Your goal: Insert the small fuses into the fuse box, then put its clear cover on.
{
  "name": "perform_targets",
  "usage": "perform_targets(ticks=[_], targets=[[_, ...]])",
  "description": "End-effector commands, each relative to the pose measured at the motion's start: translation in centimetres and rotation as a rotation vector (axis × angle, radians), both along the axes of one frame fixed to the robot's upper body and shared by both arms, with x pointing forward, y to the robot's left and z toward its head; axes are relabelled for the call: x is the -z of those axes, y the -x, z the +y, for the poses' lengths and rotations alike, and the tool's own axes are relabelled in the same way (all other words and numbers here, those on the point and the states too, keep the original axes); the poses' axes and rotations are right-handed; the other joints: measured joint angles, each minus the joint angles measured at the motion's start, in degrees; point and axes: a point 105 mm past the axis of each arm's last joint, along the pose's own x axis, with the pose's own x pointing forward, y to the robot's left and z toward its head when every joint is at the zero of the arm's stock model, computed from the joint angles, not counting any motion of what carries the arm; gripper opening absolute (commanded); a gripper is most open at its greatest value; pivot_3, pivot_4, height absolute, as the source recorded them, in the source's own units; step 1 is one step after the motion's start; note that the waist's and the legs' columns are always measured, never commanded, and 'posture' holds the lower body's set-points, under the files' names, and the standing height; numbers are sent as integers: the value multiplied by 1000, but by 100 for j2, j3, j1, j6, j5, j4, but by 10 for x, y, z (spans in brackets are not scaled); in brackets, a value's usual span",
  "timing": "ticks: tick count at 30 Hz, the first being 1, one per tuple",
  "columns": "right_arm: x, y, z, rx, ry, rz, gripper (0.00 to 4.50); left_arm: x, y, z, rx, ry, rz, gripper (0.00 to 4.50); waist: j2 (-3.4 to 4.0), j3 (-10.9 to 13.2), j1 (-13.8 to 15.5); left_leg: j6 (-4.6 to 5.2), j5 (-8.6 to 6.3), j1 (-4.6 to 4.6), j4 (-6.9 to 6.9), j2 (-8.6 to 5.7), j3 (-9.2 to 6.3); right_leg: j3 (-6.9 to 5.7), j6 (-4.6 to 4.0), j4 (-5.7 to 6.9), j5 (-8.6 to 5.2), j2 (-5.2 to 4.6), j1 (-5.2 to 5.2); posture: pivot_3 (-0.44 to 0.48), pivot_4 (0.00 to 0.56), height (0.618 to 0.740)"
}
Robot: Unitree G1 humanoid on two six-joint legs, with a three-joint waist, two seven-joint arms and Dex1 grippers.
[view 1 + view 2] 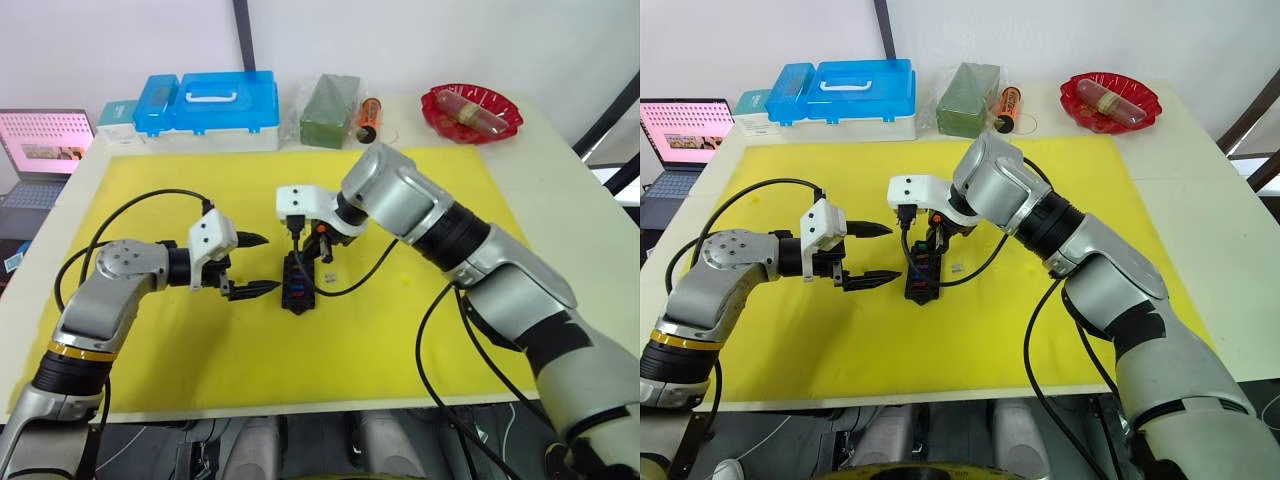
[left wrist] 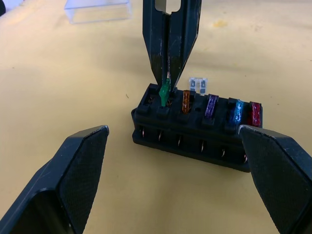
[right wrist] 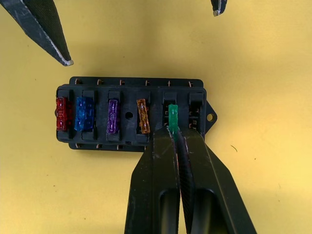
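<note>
Pinching a green fuse [image 3: 172, 118], the right gripper [image 3: 173, 132] has its jaws nearly closed on it, holding it upright in a slot near one end of the fuse box [image 3: 130, 115]. Red [image 3: 61, 120], blue [image 3: 84, 119], purple [image 3: 112, 122] and orange [image 3: 142, 115] fuses sit in the other slots; the end slot past the green one looks empty. A pale grey fuse [image 2: 198, 85] lies flat on the mat just beside the box. Left gripper [image 1: 250, 265] hovers just left of the box, jaws wide open, holding nothing.

Box sits mid yellow mat [image 1: 380, 330] on a pale worktop [image 1: 560, 170]. Clear cover [image 2: 98, 9] lies on the mat, well apart from the box. Along the back edge: blue case [image 1: 208, 102], green block in a clear bag [image 1: 331, 110], orange tube [image 1: 368, 118], red dish [image 1: 471, 112]. Laptop [image 1: 38, 145] off the left edge, white wall behind.
</note>
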Motion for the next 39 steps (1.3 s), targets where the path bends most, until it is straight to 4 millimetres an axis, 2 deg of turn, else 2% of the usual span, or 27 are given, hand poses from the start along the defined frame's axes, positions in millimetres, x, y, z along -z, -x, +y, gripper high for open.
perform_targets(ticks=[1,7,16,31,34,37,39], targets=[[-4,3,4,-26,4,-6,30,-9,2,-3,14,9,-47,4500,0,0,0,0,0,0,0,0,0,0,0,0,0,0,0,0,150,740],[-1,5,7,-33,12,6,30,-9,2,-3,13,13,-48,4500,0,0,0,0,0,0,0,0,0,0,0,0,0,0,0,0,150,740],[20,6,6,-6,84,47,30,-9,2,-5,11,21,-51,4500,0,-4,-4,0,0,5,-1,0,0,0,-1,3,0,1,1,0,150,740],[16,8,9,-44,67,26,30,-7,2,-5,4,18,-55,4500,0,-5,-5,0,0,7,0,0,-1,0,-1,4,0,1,4,0,150,740],[15,8,10,-43,59,17,691,-7,1,-5,7,17,-57,4500,0,-5,-4,0,0,7,-1,0,-1,0,-1,4,0,1,3,0,150,740],[14,7,10,-31,59,15,1536,-8,1,-6,9,17,-60,4500,0,-5,-3,0,0,7,-1,0,0,0,-1,3,0,0,4,0,150,740],[12,6,10,-25,54,13,1536,-8,1,-6,10,18,-61,4500,0,-5,-3,0,0,7,-2,0,0,0,-1,2,0,0,3,0,150,740]])
